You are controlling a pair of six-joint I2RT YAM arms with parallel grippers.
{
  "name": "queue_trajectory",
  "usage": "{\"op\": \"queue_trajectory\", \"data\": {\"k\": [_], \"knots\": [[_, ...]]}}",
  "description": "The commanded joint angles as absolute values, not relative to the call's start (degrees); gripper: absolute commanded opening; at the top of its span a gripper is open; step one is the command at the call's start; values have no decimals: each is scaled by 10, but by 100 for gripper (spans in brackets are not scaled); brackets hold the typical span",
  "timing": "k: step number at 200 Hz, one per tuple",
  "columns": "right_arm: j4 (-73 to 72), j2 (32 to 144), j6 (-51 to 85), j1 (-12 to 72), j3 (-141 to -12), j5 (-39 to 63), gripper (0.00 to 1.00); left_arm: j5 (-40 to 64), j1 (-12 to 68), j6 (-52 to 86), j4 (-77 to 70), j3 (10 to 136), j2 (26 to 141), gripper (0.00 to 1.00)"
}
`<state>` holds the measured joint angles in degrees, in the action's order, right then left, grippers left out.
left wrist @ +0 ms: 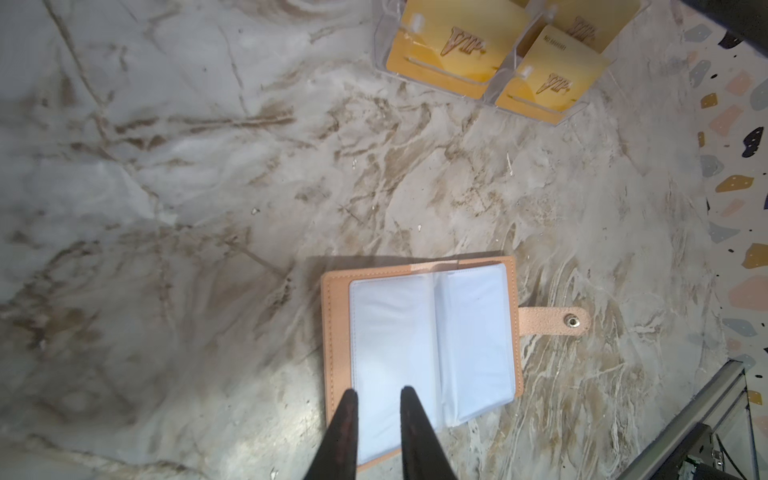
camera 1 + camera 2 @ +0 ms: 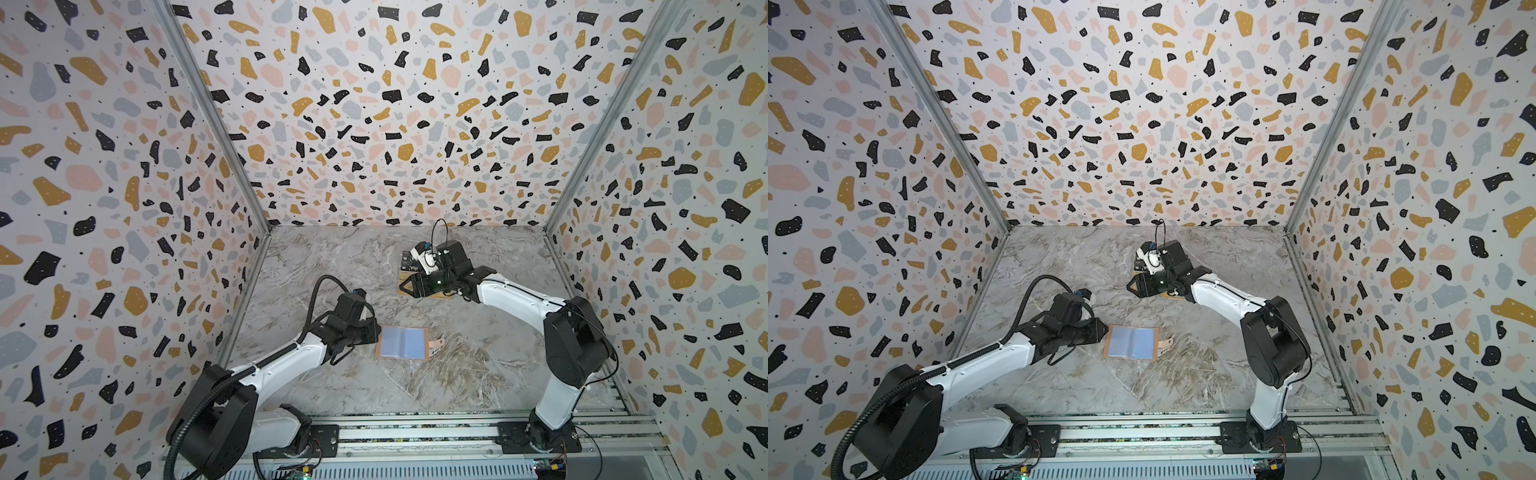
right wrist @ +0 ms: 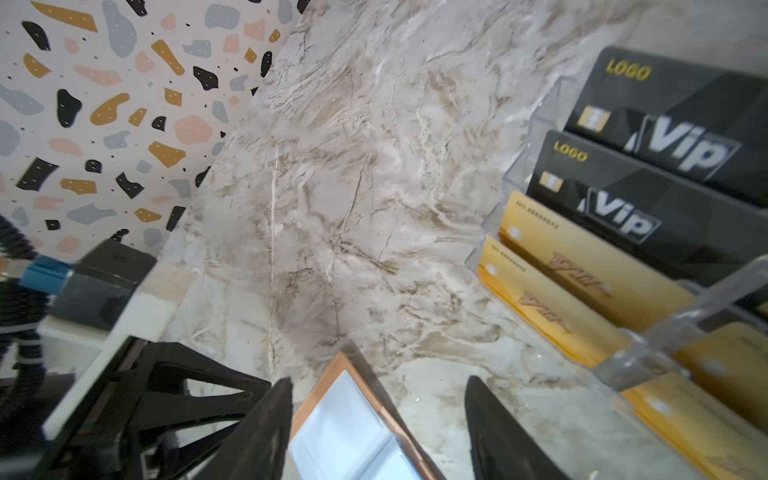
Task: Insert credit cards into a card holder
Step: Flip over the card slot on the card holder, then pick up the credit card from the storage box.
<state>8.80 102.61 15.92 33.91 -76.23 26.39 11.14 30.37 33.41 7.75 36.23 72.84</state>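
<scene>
The peach-pink card holder (image 2: 403,343) (image 2: 1131,343) lies open and flat on the marble table, its clear sleeves (image 1: 395,332) facing up and its snap tab (image 1: 573,321) sticking out to one side. My left gripper (image 1: 380,390) (image 2: 377,332) hovers over the holder's left edge; its jaws stand a narrow gap apart with nothing between them. Gold credit cards (image 1: 449,41) (image 3: 582,270) stand in a clear tiered stand (image 3: 706,307) further back. My right gripper (image 3: 379,379) (image 2: 405,284) is wide open and empty, just in front of that stand. The holder (image 3: 345,424) shows beyond its fingertips.
Black cards marked "Vip" (image 3: 665,145) (image 2: 411,268) fill the stand's upper tiers. Terrazzo-patterned walls close in the table on three sides. An aluminium rail (image 2: 415,432) carries both arm bases along the front. The left arm's wrist (image 3: 145,395) shows close beside the holder.
</scene>
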Motion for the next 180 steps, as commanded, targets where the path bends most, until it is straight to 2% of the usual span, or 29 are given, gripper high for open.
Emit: {"op": "queue_trajectory", "data": {"k": [1, 47, 180], "knots": [[165, 1041, 77, 327, -808, 249, 67, 103, 303, 309, 97, 376, 736, 22], [269, 1088, 1, 314, -896, 200, 66, 109, 309, 293, 104, 387, 759, 22], [360, 1137, -132, 284, -964, 157, 58, 125, 332, 271, 91, 419, 822, 20]]}}
